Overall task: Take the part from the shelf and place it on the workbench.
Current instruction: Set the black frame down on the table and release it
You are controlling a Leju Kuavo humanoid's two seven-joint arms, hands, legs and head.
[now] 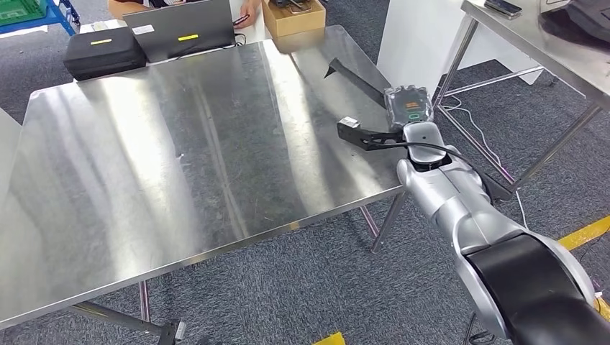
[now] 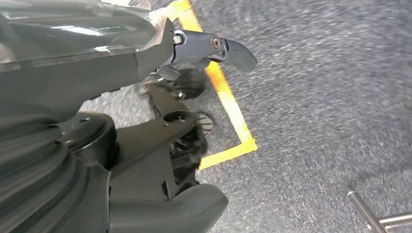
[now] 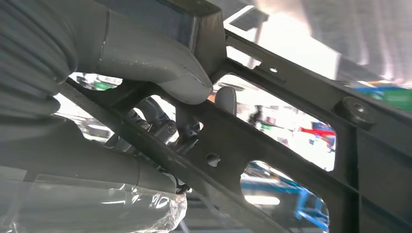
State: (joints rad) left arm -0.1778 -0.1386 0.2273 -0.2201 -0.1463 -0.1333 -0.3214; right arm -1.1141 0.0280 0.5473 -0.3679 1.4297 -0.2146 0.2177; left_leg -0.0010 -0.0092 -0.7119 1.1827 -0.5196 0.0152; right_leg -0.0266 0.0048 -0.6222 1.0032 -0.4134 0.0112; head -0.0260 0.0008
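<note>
The right hand (image 3: 160,77) grips the black part (image 3: 272,145) (cardboard box (image 1: 293,16) contents unclear); left hand's (image 2: 214,48) state unclear.

Left hand (image 2: 145,63) above grey carpet (image 2: 320,87), yellow floor tape (image 2: 228,104).

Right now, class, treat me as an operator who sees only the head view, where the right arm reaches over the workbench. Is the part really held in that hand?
Observer: Yes. In the right wrist view the thumb of the right hand presses across a bar of the black part, with darker fingers behind the bar.
Operator: What shape is the part up close?
Observer: It is an open frame with large cut-outs and a round knob on one bar.
Operator: And the left hand?
Observer: In the left wrist view the left hand hangs over grey carpet near a yellow floor line and holds nothing.
</note>
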